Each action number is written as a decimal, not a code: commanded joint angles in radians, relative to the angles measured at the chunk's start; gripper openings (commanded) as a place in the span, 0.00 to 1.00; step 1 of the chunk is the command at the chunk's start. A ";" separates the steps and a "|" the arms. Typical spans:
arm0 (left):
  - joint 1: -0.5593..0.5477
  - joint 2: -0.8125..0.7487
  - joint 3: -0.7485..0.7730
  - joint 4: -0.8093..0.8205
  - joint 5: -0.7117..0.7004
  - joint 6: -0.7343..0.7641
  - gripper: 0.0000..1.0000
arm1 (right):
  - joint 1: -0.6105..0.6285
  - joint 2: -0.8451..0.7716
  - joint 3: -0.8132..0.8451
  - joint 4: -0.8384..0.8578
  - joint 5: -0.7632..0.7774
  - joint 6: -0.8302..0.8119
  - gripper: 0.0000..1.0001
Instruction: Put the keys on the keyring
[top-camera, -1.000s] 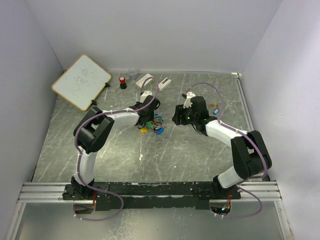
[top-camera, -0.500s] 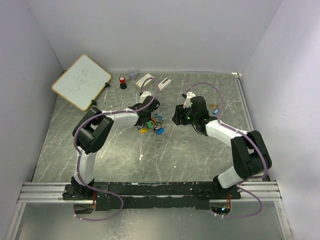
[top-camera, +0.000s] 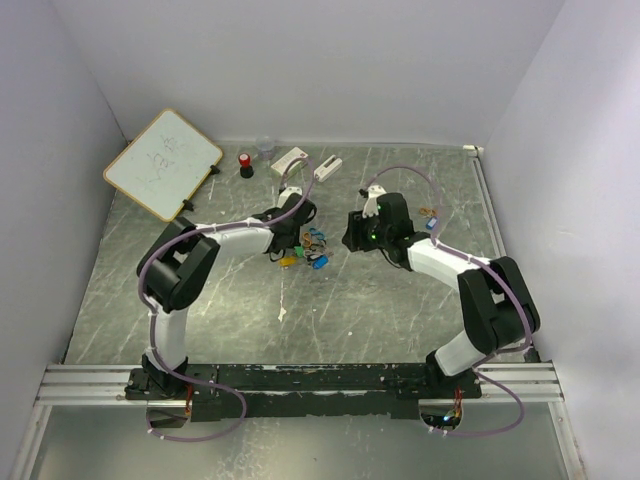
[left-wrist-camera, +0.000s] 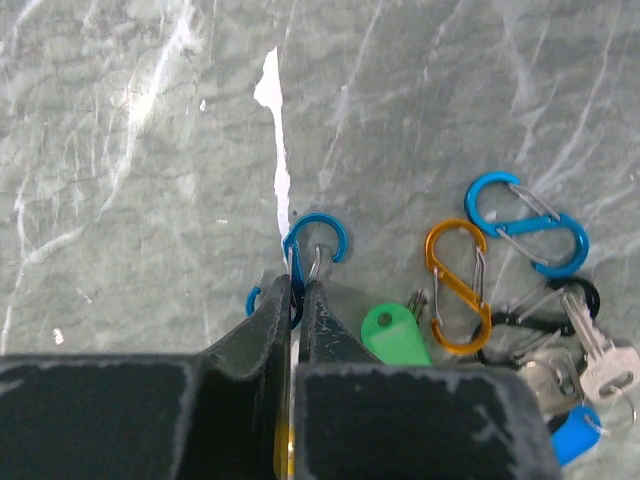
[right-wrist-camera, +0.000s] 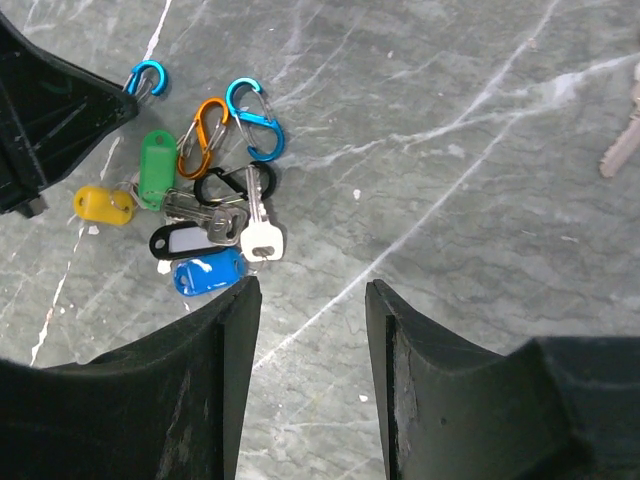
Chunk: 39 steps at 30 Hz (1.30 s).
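The keys lie in a loose pile (top-camera: 312, 250) on the grey marble table: a green tag (left-wrist-camera: 392, 335), a yellow tag (right-wrist-camera: 103, 204), a blue tag (right-wrist-camera: 208, 272), a black tag (right-wrist-camera: 182, 240) and metal keys (right-wrist-camera: 262, 238). Orange (left-wrist-camera: 457, 285), larger blue (left-wrist-camera: 530, 222) and black (right-wrist-camera: 235, 185) carabiner clips lie among them. My left gripper (left-wrist-camera: 298, 288) is shut on a small blue carabiner keyring (left-wrist-camera: 316, 238), whose hook sticks out past the fingertips. My right gripper (right-wrist-camera: 312, 300) hangs open just right of the pile, with nothing between its fingers.
A small whiteboard (top-camera: 162, 163) leans at the back left. A red-capped black cylinder (top-camera: 245, 163), a clear cup (top-camera: 265, 147) and two white blocks (top-camera: 289, 159) (top-camera: 327, 167) stand along the back. Another tagged key (right-wrist-camera: 625, 140) set lies behind my right forearm.
My left gripper has closed onto the small blue carabiner. The right jaws have narrowed a little. Both arms have barely shifted.
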 joint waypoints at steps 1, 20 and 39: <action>-0.009 -0.097 -0.009 -0.074 0.054 0.057 0.07 | 0.039 0.045 0.052 -0.011 0.002 -0.022 0.46; 0.106 -0.348 -0.172 -0.057 0.169 0.037 0.07 | 0.246 0.208 0.233 -0.048 0.062 -0.012 0.46; 0.150 -0.433 -0.264 -0.046 0.190 0.024 0.07 | 0.293 0.343 0.322 -0.067 0.066 -0.029 0.46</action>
